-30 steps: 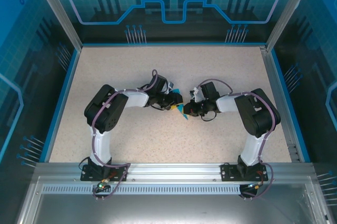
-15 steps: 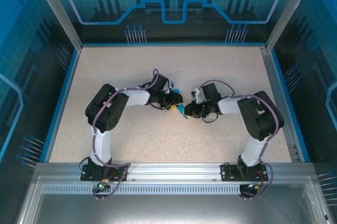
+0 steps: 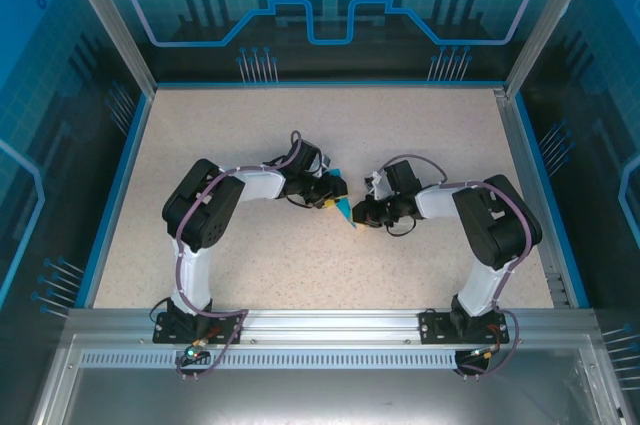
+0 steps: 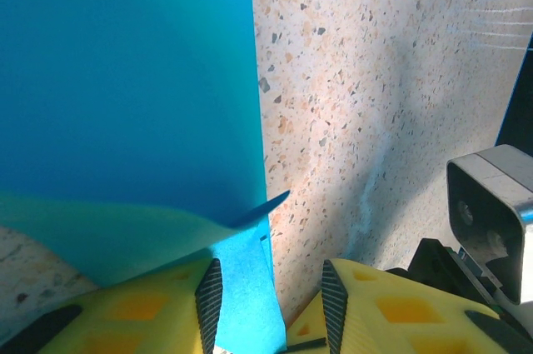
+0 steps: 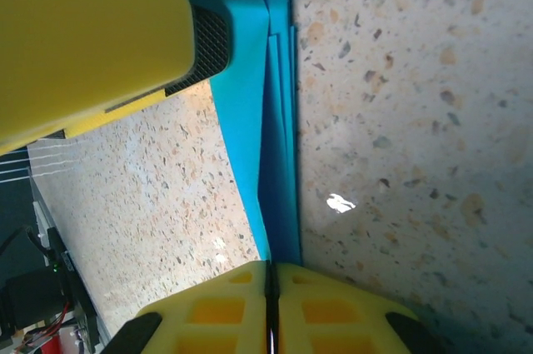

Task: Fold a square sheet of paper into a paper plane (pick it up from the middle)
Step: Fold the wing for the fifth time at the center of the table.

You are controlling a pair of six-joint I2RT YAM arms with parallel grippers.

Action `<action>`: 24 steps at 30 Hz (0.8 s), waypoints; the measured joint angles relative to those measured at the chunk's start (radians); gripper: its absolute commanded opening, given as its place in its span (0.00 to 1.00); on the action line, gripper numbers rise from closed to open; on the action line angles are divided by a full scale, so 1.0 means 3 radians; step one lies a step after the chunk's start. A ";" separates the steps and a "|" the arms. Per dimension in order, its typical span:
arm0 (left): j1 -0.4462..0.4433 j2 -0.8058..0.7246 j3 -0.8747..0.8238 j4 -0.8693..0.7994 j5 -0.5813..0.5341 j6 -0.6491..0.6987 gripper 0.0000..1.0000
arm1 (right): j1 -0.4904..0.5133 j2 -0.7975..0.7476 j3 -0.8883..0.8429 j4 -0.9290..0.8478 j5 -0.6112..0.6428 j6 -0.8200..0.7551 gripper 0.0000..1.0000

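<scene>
- From the top camera, the two arms meet at the middle of the speckled beige counter. The small cyan-blue folded paper plane sits between the left claw and the right claw. It is too small here to make out its creases or either grip.
- The right wrist camera gives the grip. The right claw has its yellow fingers pressed together on the near end of the paper plane, whose stacked folded edges run straight away from it over the counter.
- At the upper left of that view, one yellow finger of the left claw overlaps the paper's far part.
- The left wrist camera shows the left claw spread. A narrow strip of the paper plane lies in the gap beside the left ribbed pad. A broad flat panel spreads beyond.
</scene>
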 measured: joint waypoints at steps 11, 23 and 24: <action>0.0001 0.0018 0.0048 -0.0074 0.0001 0.0000 0.41 | 0.0000 -0.0436 0.0033 -0.0264 0.0210 -0.0027 0.20; 0.0001 0.0023 0.0061 -0.0089 0.0003 0.0000 0.40 | 0.0092 -0.0057 0.0214 -0.0245 0.0104 -0.0041 0.13; 0.0001 0.0023 0.0061 -0.0089 0.0003 0.0000 0.40 | 0.0094 -0.0029 0.0224 -0.0248 0.0095 -0.0041 0.13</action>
